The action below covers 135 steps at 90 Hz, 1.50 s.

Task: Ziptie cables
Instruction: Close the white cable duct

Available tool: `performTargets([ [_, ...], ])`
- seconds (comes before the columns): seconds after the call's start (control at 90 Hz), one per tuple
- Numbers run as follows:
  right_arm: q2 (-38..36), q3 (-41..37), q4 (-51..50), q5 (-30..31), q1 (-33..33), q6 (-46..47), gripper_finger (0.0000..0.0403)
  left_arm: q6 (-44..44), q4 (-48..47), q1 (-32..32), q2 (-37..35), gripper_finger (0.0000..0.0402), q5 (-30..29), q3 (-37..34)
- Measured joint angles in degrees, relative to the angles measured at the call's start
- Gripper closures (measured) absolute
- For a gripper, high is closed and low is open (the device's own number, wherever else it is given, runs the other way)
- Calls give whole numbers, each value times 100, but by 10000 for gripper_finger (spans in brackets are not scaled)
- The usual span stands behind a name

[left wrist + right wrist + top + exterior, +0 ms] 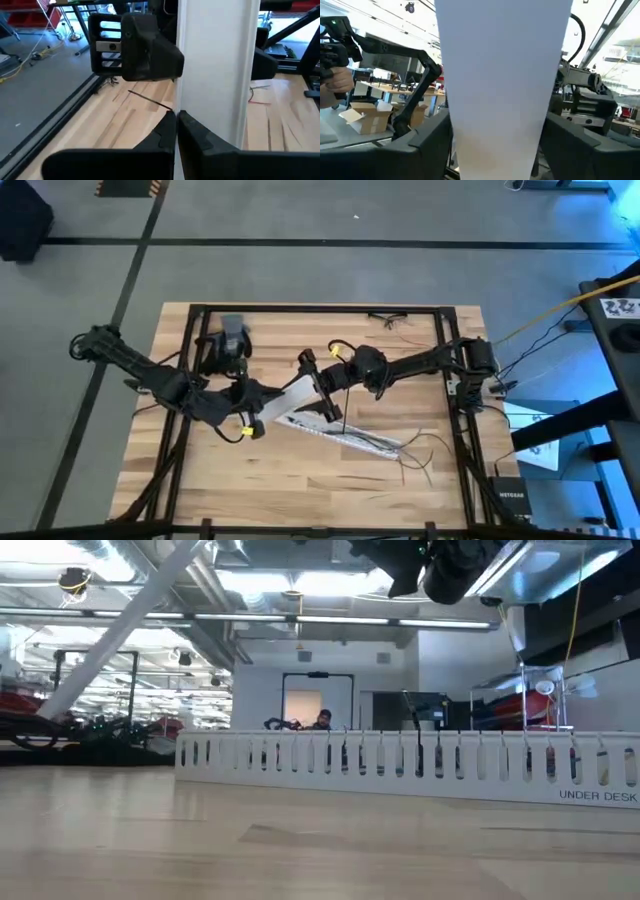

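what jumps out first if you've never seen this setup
A white strip is held up mid-table between both grippers: the left gripper is shut at its edge, and the right gripper straddles it. A second white strip, slotted, lies flat below, with the cables tangled at its right end.

Wooden table (300, 480) carried white slotted strip (345, 437), thin cables (420, 455) trailing off its right end.

Two white strips (one slotted), one ziptie (337, 402), two arms (150, 375).
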Motion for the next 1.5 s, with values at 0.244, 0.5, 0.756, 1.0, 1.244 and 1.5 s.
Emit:
performTargets([
  [0.244, 7, 146, -50, -54, 54, -63, 181, 230, 182, 118, -2, 401, 44, 0],
  [0.5, 4, 312, -214, -19, 67, -54, 169, 555, 406, 155, 7, 388, -4, 0],
  [0.756, 4, 387, -291, -2, 65, -58, 173, 577, 430, 225, 7, 371, -7, 0],
  [1.0, 4, 389, -296, 3, 78, -52, 175, 743, 349, 214, -106, 308, 155, 0],
  [1.244, -4, 921, -840, -83, 91, 99, 174, 1029, -131, -73, -694, 230, 202, -2],
  [1.5, -127, 2045, -3160, -506, 81, 63, 174, -139, -1796, -192, -1161, 210, 216, 0],
])
